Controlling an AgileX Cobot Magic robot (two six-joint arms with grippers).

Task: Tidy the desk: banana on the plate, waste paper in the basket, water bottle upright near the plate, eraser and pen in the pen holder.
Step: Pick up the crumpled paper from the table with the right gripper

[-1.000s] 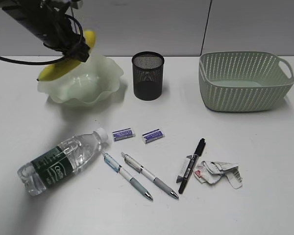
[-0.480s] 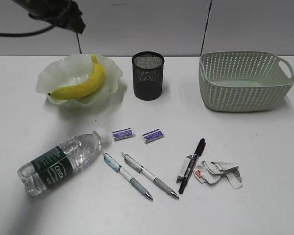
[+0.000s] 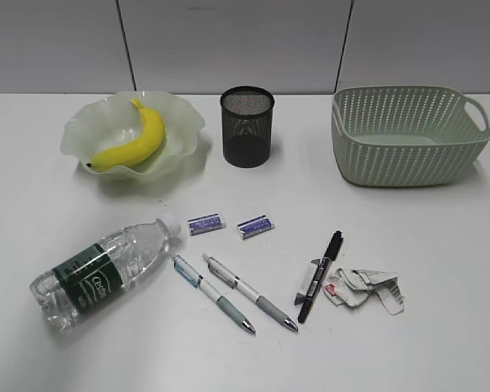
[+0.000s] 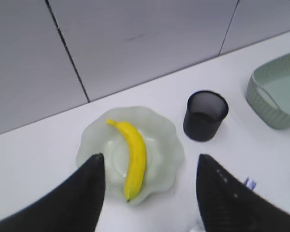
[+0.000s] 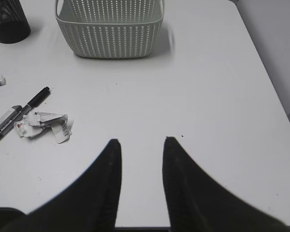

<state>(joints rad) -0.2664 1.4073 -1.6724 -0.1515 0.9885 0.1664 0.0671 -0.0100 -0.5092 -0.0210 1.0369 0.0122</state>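
So far only one job looks done: the smooth yellow banana [image 3: 129,139] lies in the pale green ruffled plate [image 3: 180,122]. The clear water bottle [image 3: 106,270] lies on its side; two small erasers [image 3: 206,223], three pens [image 3: 318,275] and the crumpled waste paper [image 3: 364,288] remain on the white desk [image 3: 441,245]. The black mesh pen holder [image 3: 247,126] and sage-green basket [image 3: 408,135] look empty. The left gripper [image 4: 150,186] is wide apart, empty; the right gripper [image 5: 141,164] narrowly parted, empty.

yellow banana [image 3: 131,143], pale green plate [image 3: 184,122], black mesh holder [image 3: 247,126].
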